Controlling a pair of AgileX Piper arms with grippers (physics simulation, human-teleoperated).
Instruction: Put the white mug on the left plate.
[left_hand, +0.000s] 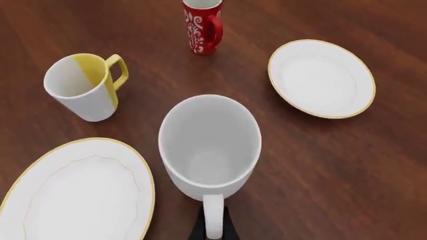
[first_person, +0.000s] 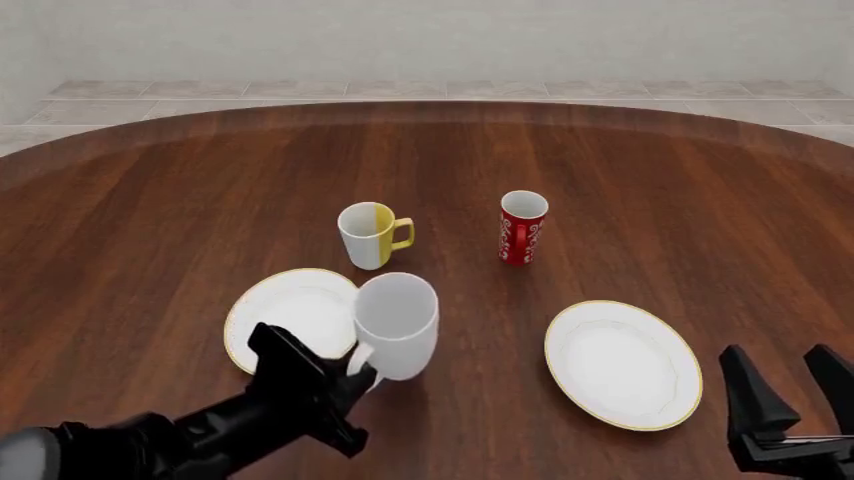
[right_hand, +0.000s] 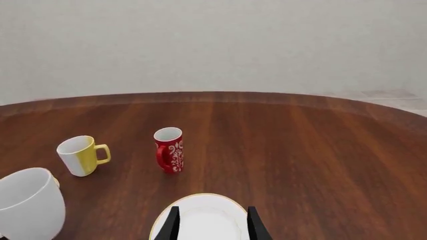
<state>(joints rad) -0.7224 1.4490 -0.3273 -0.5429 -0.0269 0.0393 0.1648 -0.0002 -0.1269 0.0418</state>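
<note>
The white mug (first_person: 396, 322) is large, plain and glossy. It is held by its handle, just right of the left plate (first_person: 283, 312) and overlapping that plate's near right rim in the front view. My left gripper (first_person: 350, 382) is shut on the mug's handle (left_hand: 213, 220). In the left wrist view the mug (left_hand: 209, 142) fills the middle and the left plate (left_hand: 80, 192) lies beside it. My right gripper (first_person: 787, 395) is open and empty at the near right, right of the second plate in the front view. The mug also shows in the right wrist view (right_hand: 28, 210).
A white-and-yellow mug (first_person: 370, 235) stands behind the left plate. A slim red patterned cup (first_person: 522, 228) stands right of it. The second, identical plate (first_person: 623, 363) lies at the near right. The dark wooden table (first_person: 160, 200) reaches far back to a pale wall.
</note>
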